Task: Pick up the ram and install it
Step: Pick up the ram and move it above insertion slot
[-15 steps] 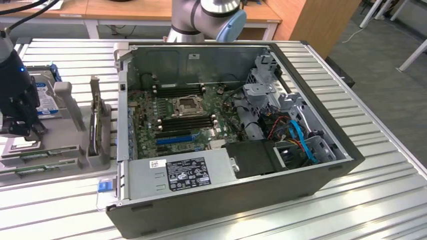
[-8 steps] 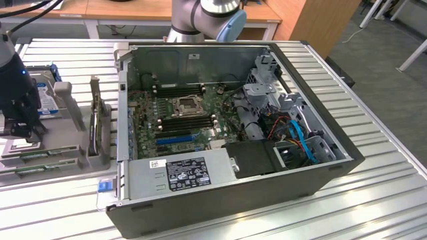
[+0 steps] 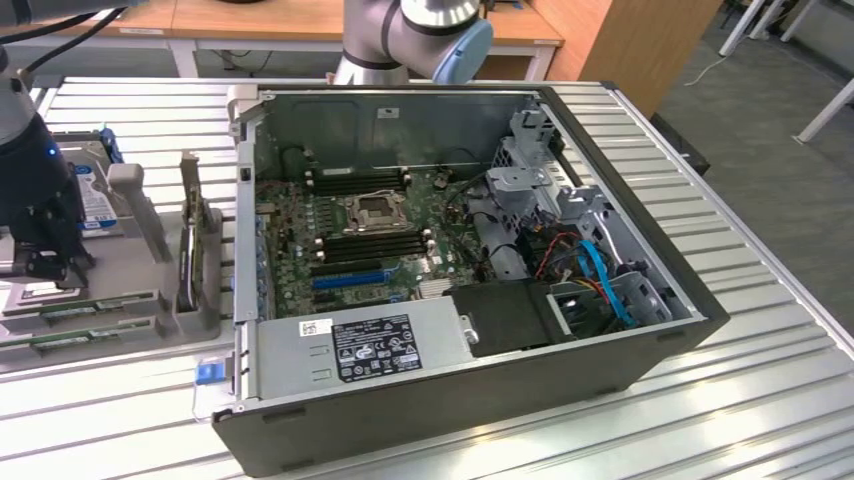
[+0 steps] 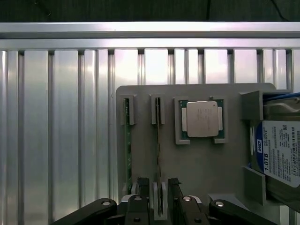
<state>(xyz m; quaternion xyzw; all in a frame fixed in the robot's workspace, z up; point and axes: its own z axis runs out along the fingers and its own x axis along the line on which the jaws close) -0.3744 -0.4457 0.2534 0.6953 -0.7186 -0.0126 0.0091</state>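
Observation:
Two ram sticks stand on edge in slots of a grey holder (image 4: pixel 206 164). One ram (image 4: pixel 158 140) is a thin green strip running between my gripper's two dark fingers (image 4: pixel 143 194); the other ram (image 4: pixel 126 140) stands in the neighbouring slot. My gripper (image 4: pixel 159 197) is open, straddling the end of the first stick with a gap on each side. In the exterior view the gripper (image 3: pixel 47 265) hangs over the holder's green ram sticks (image 3: pixel 80 303) at the exterior view's left. The open computer case (image 3: pixel 641 340) shows its motherboard with black memory slots (image 3: pixel 380 245).
A square silver processor (image 4: pixel 202 118) sits in a recess of the holder, beside a hard drive (image 4: pixel 281 154) with a blue-white label. An upright dark part (image 3: pixel 194 250) stands in the holder, at its end nearest the case. The ribbed aluminium table (image 3: pixel 747 400) surrounds everything.

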